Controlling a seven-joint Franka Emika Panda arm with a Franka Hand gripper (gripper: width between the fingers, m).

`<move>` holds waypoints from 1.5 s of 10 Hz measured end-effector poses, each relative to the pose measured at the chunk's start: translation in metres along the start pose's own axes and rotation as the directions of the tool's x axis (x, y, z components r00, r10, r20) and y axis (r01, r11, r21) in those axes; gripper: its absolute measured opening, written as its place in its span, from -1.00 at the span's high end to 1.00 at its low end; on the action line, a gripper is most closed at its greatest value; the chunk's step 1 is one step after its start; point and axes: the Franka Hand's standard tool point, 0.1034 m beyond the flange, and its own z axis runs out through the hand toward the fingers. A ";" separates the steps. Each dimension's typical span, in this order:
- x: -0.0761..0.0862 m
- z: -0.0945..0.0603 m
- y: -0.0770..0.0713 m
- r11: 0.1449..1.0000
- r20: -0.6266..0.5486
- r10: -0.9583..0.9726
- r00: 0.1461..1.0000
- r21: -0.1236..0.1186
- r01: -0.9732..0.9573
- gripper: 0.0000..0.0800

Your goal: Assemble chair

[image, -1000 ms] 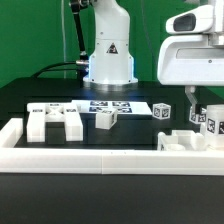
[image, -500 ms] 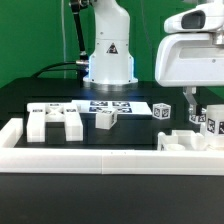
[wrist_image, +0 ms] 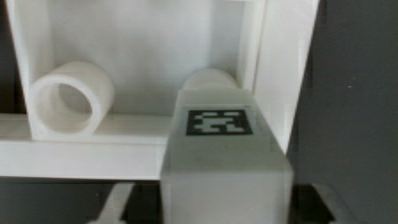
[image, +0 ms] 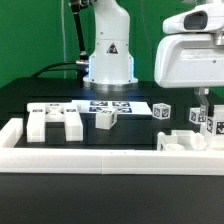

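Step in hand, likely: screwing post into white part, assembly under way. Fingers (image: 205, 100) narrow, clamped on tagged white post (wrist_image: 221, 150) at exterior view's right, standing in blocky white part's corner. Other chair parts (image: 57, 122) loose on desk (image: 130, 135), unjoined. Next move: open fingers, release post.

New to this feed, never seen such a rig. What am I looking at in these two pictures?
One robot arm is building a chair. The exterior view is from a camera off the arm: the white tower behind is the arm's base, its gripper hangs at the exterior view's right. The wrist view looks from the arm's wrist. On the black table, inside a white border frame, lie loose chair parts: a blocky slotted piece, small tagged blocks. The flat tagged sheet is the marker board. The gripper is shut, apparently on a tagged post.
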 end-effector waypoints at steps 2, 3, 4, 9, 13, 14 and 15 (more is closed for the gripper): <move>0.000 0.000 0.000 0.988 0.001 0.157 0.988 0.002 -0.157 0.28; 0.000 0.001 0.000 0.966 0.001 0.260 0.966 0.002 -0.260 0.28; 0.000 0.001 0.001 0.935 0.001 0.356 0.935 0.001 -0.356 0.28; -0.001 0.001 0.004 0.667 0.008 0.745 0.667 0.001 -0.745 0.27; -0.002 0.002 0.002 0.421 0.013 0.907 0.421 0.000 -0.907 0.27; -0.002 0.002 0.002 0.381 0.013 0.924 0.381 -0.001 -0.924 0.27; -0.002 0.002 0.002 0.386 0.013 0.923 0.386 0.000 -0.923 0.26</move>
